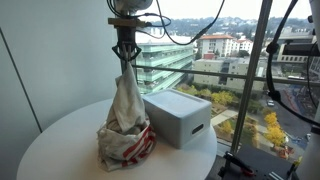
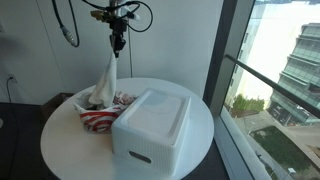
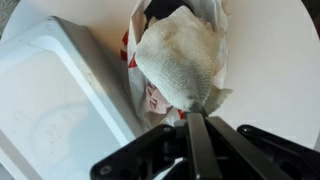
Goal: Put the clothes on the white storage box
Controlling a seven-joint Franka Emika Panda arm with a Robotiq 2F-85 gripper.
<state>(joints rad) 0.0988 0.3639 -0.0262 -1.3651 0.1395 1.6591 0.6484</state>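
The tool [image 1: 124, 52] hangs above the round white table [image 1: 60, 140], clenched on the top of the clothes [image 1: 126, 105], which are stretched beneath it into a tall, narrow cone of pale cloth. A red-and-white plastic bag rests on the table, and the clothes run straight down from the tool tip into it. In the other exterior view the tool [image 2: 115, 46] again pinches the peak of the clothes [image 2: 103, 88], with the striped bag at the base. The white box [image 1: 178, 116] stands on the table just beside the bag; whether the two touch cannot be told. Nothing lies on the box lid [image 2: 152, 122]. In the wrist view the tool [image 3: 196, 118] has its fingers closed together on a fold of the clothes [image 3: 180, 55], the box [image 3: 50, 100] lies to one side of them, and bare table [image 3: 275, 70] to the other.
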